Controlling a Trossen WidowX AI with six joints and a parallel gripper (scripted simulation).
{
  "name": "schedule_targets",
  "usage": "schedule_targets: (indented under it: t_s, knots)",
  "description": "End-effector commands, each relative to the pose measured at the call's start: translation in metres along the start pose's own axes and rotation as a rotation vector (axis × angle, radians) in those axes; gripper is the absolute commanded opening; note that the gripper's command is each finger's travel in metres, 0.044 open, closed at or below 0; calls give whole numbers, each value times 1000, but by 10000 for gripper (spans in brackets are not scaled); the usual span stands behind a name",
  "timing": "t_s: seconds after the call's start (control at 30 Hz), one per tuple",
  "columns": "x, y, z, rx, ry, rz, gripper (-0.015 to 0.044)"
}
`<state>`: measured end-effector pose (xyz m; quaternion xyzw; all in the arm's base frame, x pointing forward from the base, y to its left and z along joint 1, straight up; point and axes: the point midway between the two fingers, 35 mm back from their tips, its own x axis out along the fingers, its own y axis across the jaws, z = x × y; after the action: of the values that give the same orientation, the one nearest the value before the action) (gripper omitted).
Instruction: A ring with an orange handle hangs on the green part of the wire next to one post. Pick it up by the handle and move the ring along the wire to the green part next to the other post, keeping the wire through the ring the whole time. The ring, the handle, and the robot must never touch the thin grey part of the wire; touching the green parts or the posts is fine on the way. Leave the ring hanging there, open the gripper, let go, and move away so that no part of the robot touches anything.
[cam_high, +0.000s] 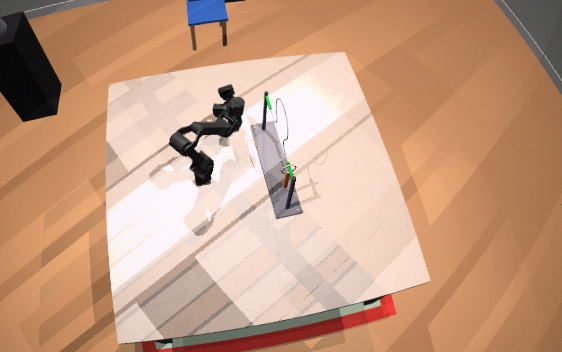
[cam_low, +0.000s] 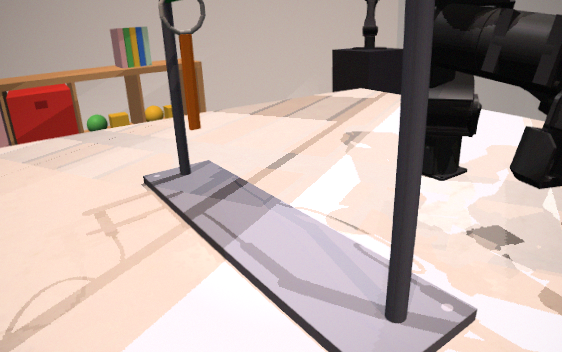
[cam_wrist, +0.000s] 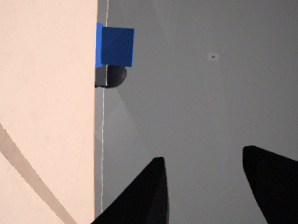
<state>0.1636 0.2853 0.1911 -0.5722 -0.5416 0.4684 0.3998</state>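
The ring (cam_high: 289, 169) (cam_low: 181, 15) hangs on the green part of the wire (cam_high: 287, 163) beside the near post (cam_high: 290, 192) (cam_low: 176, 100). Its orange handle (cam_high: 286, 181) (cam_low: 189, 80) hangs straight down. The thin grey wire (cam_high: 282, 120) loops over to the green part (cam_high: 269, 102) at the far post (cam_high: 264, 112) (cam_low: 407, 175). Both posts stand on a grey base plate (cam_high: 280, 202) (cam_low: 280, 240). My gripper (cam_high: 226, 91) (cam_wrist: 204, 161) is left of the far post, raised, pointing off the back of the table. Its fingers stand partly apart with nothing between them.
The arm's base (cam_high: 202, 170) stands left of the base plate, and the arm (cam_low: 500, 35) looms beside the far post. A blue stool (cam_high: 207, 15) (cam_wrist: 115, 46) stands beyond the table's back edge. A black box (cam_high: 25, 70) stands at the far left on the floor.
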Motion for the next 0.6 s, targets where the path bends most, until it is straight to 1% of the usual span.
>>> schedule_targets:
  t_s: [0.0, 0.3, 0.57]
  knots:
    - [-19, 17, -21, 113, 77, 20, 160]
    - [-75, 56, -65, 374, 285, 33, 160]
    - [-133, 86, -89, 599, 475, -1, 160]
